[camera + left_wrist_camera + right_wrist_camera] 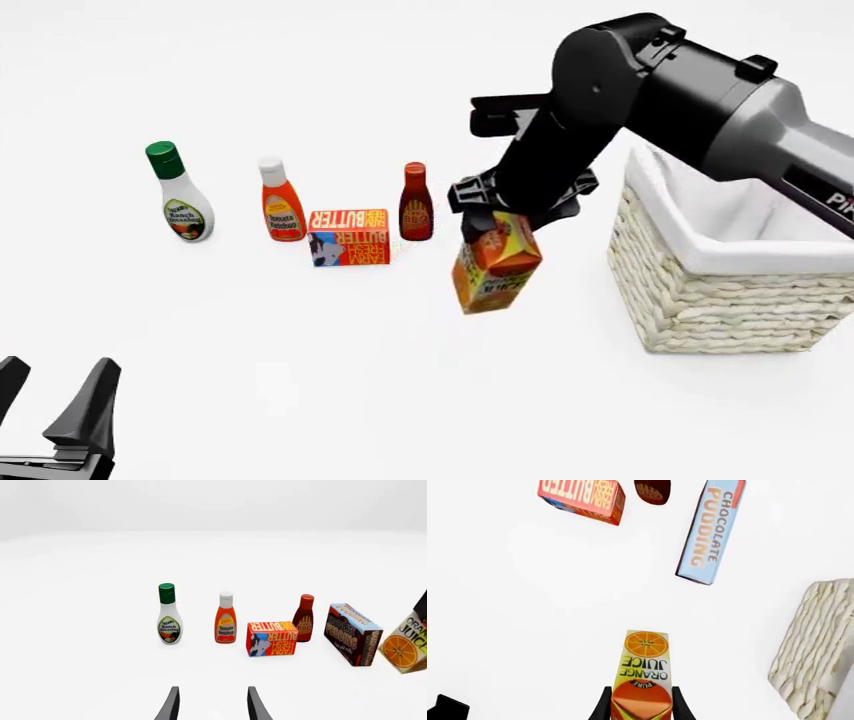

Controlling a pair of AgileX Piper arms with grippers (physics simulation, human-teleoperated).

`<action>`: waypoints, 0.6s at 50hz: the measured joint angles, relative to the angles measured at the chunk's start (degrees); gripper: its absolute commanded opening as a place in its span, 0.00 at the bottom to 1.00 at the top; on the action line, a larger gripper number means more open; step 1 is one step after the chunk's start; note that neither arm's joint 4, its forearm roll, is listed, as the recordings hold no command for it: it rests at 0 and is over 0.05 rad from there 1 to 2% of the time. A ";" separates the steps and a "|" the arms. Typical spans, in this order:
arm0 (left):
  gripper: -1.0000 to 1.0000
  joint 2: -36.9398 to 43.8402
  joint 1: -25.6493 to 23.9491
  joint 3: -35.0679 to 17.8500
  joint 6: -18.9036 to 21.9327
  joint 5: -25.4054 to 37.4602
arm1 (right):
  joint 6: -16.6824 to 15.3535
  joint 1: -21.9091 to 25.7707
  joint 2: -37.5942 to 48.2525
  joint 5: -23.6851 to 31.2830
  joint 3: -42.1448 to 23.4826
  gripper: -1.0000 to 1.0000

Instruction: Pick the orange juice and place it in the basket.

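Big wicker basket [727, 290] sits off to the side. Right gripper [514, 212] is clamped on the juice carton [494, 262], tilted, up off the table just beside the basket (not inside). Left gripper [54, 405], well away from it, hangs open, holding nothing.

This place is not a real room but a scene rendered in a simulator. The table [400, 400] is a plain white surface without texture, edge or stain, and in the left wrist view it passes into a pale grey-white background with no walls, windows or furniture. The light is even and the shadows are very soft. The things on it are clean models of groceries with printed labels: a ranch dressing bottle [178, 192], a ketchup bottle [279, 200], a butter box [348, 237], a BBQ sauce bottle [416, 202] and a chocolate pudding box [352, 634]. They suggest a pantry or shop theme.
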 measured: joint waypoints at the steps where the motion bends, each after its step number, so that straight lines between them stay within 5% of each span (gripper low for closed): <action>1: 1.00 0.00 0.00 0.00 0.00 0.00 | -0.29 -0.23 -0.18 0.00 -0.12 0.00; 30: 1.00 0.00 0.00 0.00 0.00 0.00 | -10.22 -8.74 -5.84 0.00 -2.80 0.00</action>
